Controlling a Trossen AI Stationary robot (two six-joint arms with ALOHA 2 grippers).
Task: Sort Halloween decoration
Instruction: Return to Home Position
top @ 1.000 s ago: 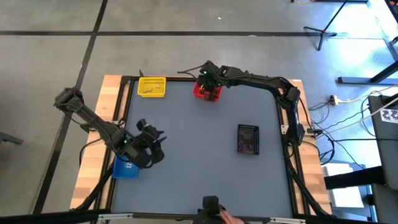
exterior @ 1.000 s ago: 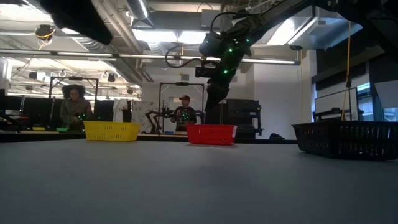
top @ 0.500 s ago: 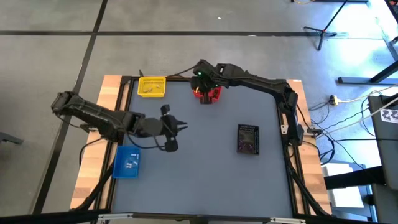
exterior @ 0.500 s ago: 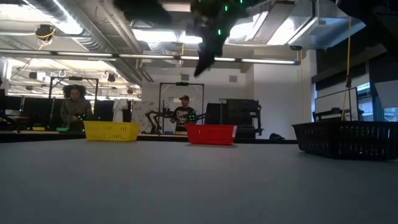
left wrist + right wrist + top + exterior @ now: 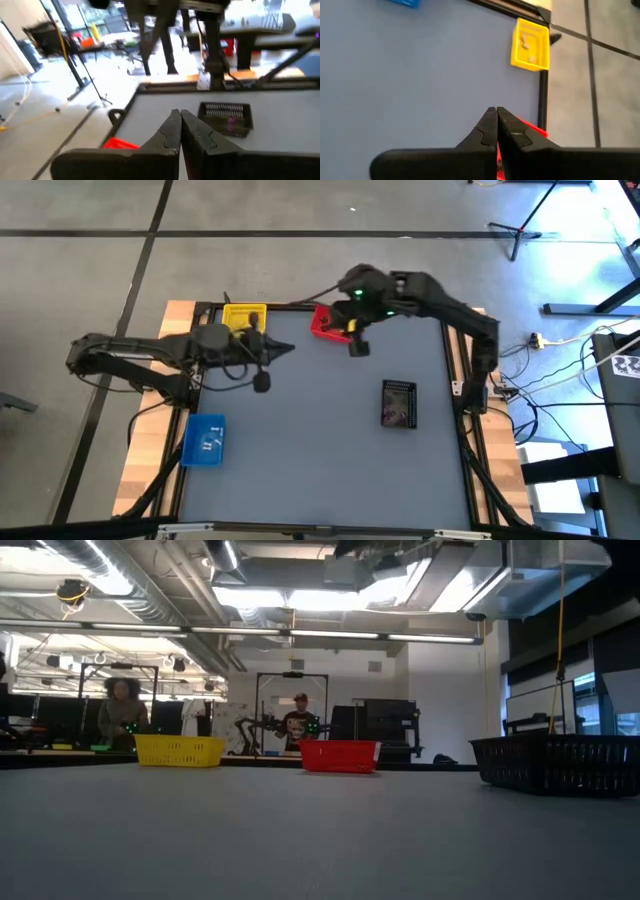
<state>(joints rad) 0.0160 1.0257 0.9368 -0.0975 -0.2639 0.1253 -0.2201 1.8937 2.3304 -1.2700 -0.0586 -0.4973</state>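
My left gripper [image 5: 288, 349] is shut and raised over the table's far left part, beside the yellow bin [image 5: 243, 319]. Its fingers [image 5: 180, 122] show nothing between them. My right gripper [image 5: 342, 322] is shut, high over the red bin [image 5: 325, 323], with nothing seen between its fingers [image 5: 496, 120]. Pale tan trinkets [image 5: 526, 42] lie in the yellow bin [image 5: 530, 44]. White trinkets [image 5: 210, 442] lie in the blue bin [image 5: 204, 442]. Purple and dark trinkets [image 5: 229, 121] lie in the black bin [image 5: 399, 403]. Only my right gripper shows in the low view, just at its top edge.
The four bins stand on the grey table [image 5: 320, 440]: yellow and red at the far edge, blue at the near left, black at the right. A wide bare stretch lies between them. In the low view, people [image 5: 122, 708] stand in the room beyond the table.
My left gripper has risen from over the blue bin and swung toward the far edge and the right, ending beside the yellow bin. My right gripper has lifted up from the red bin, to the very top edge of the low view, and shifted slightly toward the right.
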